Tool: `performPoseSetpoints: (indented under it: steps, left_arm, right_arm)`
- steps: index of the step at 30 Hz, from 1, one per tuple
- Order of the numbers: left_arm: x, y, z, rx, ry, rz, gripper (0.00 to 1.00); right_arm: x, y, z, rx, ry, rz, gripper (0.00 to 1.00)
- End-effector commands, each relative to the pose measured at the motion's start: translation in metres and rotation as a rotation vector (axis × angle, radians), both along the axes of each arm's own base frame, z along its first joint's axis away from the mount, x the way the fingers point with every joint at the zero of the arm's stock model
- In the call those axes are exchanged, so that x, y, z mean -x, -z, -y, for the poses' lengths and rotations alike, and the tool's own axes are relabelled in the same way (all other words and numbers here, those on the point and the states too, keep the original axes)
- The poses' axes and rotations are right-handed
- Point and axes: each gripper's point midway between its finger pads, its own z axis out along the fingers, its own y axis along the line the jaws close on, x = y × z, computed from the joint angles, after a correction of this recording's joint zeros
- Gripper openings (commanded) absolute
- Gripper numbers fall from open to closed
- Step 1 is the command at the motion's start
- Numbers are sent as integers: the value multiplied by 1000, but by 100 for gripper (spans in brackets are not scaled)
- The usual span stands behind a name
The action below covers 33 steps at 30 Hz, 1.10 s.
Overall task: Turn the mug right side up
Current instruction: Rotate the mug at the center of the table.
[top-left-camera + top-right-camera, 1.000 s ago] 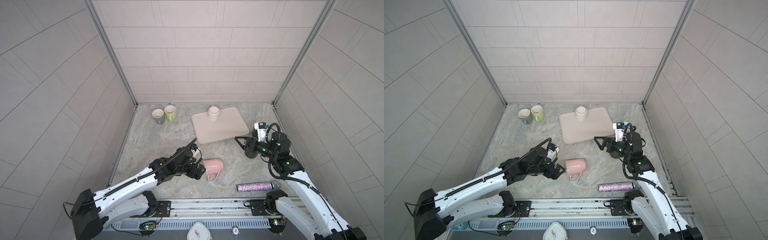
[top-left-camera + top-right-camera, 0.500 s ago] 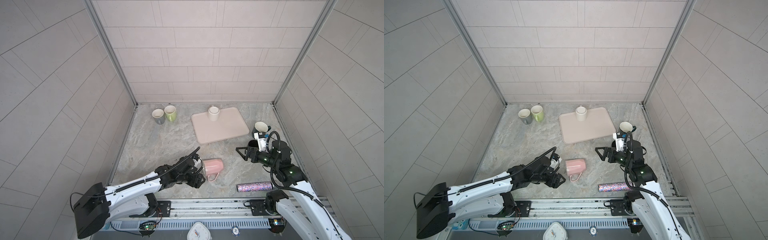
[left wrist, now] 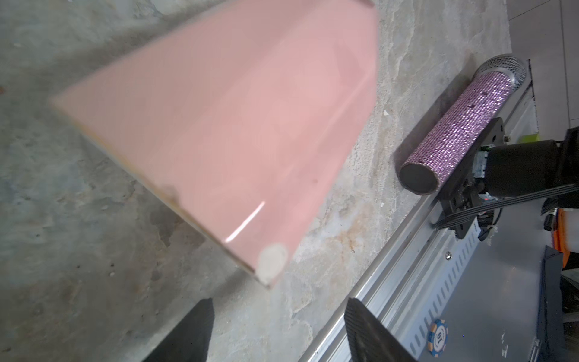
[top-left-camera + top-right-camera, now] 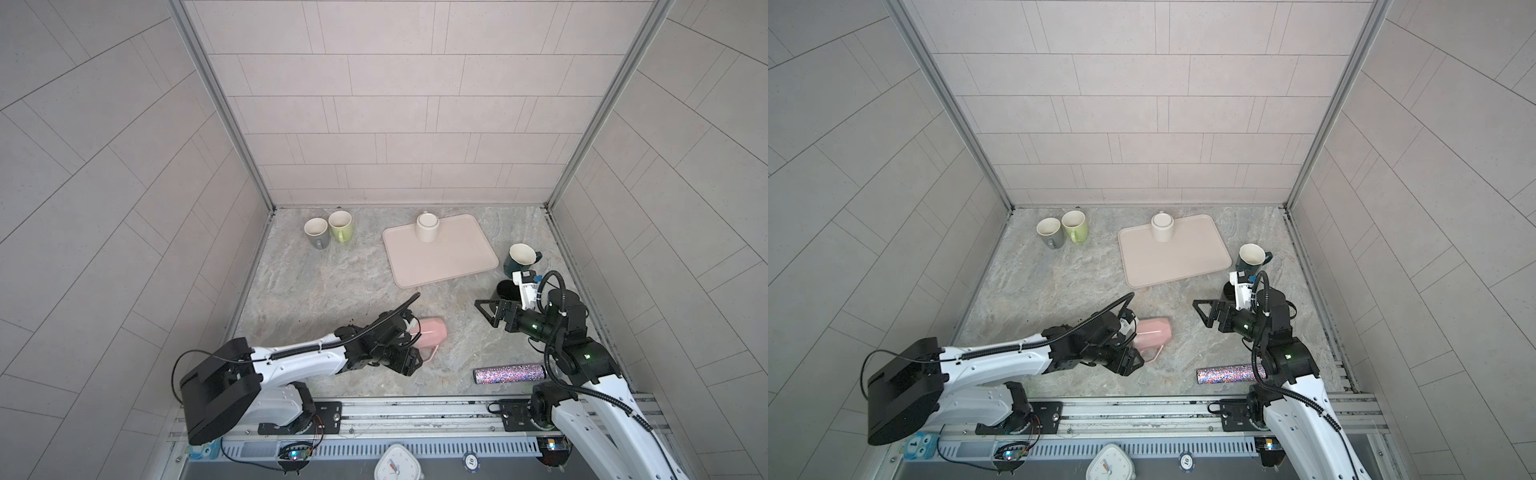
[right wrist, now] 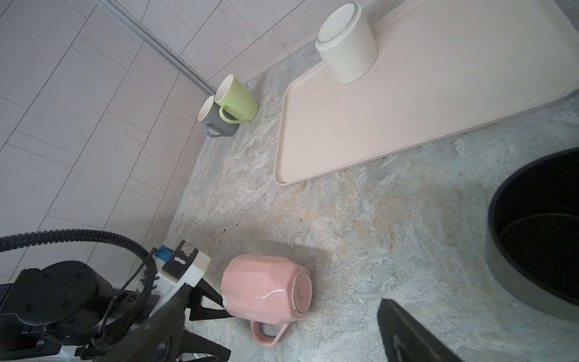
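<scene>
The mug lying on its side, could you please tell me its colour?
The mug is pale pink, seen best in the right wrist view.

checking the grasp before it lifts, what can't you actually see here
pink mug mouth: in both top views the left arm covers it; right wrist view shows only the base.
whether the left hand touches it: left wrist view blurs the mug close up.
black mug: cut off by the right wrist view's edge.
</scene>
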Motion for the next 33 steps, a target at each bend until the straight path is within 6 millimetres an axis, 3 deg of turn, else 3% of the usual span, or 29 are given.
performPoseSetpoints:
  steps: [1,8,14,26,33]
  left_arm:
    - [-8,-11,13,14,12,26,71]
    - [-25,-9,16,-58,-12,56,68]
    - [-44,-6,6,-112,-92,62,66]
    - [-90,-30,2,-240,-87,212,65]
    - [-107,-33,-4,-240,-125,212,65]
  right_arm:
    - [0,0,1,-1,9,0,97]
    - [-2,-2,2,-2,20,7,97]
    - [-2,-2,3,3,26,2,97]
    - [-3,1,4,7,36,-9,97]
    - [-3,0,5,14,36,-4,97]
